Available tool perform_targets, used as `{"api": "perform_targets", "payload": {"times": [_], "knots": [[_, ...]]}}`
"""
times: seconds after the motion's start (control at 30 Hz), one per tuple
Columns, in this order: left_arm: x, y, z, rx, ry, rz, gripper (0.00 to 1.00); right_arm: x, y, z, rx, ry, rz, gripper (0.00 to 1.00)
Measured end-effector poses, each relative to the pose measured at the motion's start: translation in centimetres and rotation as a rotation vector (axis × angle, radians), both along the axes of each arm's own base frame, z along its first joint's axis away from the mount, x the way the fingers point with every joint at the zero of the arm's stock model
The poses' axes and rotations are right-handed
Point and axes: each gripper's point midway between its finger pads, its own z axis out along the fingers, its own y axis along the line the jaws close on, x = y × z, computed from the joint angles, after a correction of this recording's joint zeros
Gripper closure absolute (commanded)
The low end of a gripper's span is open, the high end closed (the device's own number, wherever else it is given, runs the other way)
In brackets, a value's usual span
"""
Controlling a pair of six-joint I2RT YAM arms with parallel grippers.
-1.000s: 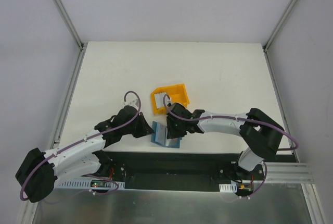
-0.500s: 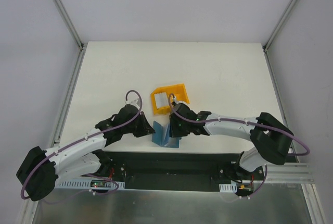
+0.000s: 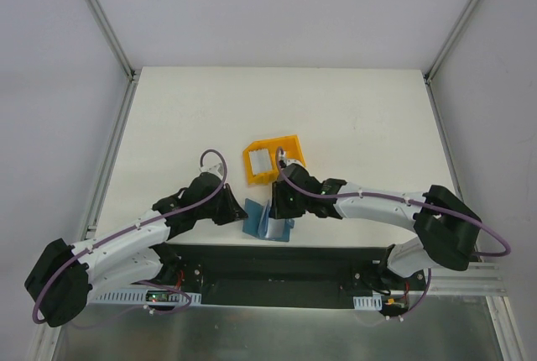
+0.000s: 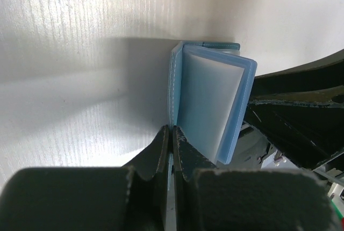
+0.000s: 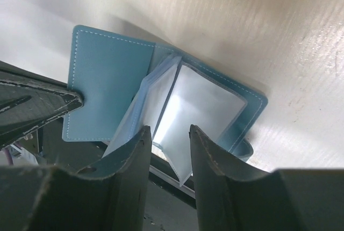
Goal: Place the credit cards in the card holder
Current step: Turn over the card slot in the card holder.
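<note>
The teal-blue card holder [image 3: 267,220] lies open at the table's near edge, its clear pocket leaves standing up. My left gripper [image 3: 238,210] is shut on the edge of its left cover [image 4: 173,107]. My right gripper [image 3: 282,206] hovers just over the leaves, jaws open. In the right wrist view a pale leaf [image 5: 199,113] sits between the fingers of that gripper [image 5: 169,131], touching neither. Whether a card is inside that leaf I cannot tell. A pale credit card [image 3: 261,162] lies in the yellow bin [image 3: 289,144] behind.
The yellow bin stands just beyond the right gripper, close to its wrist. The black base rail [image 3: 277,264] runs right below the card holder at the table's front edge. White table [image 3: 352,117] stretches behind and to both sides.
The right gripper's jaws have widened and it has risen slightly over the card holder. The holder's leaves now stand more upright. The left gripper keeps its pinch on the cover.
</note>
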Motion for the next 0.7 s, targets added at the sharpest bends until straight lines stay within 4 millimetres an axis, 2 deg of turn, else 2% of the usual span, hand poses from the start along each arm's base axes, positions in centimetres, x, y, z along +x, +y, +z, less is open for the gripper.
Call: {"api": "perform_targets", "payload": {"times": [0.2, 0.7], "knots": [[0.0, 0.0, 0.0, 0.000, 0.001, 0.001, 1.00, -0.2, 0.4, 0.2, 0.021, 0.010, 0.011, 0.56], [0.0, 0.1, -0.1, 0.004, 0.001, 0.004, 1.00, -0.3, 1.0, 1.1, 0.064, 0.009, 0.018, 0.55]]}}
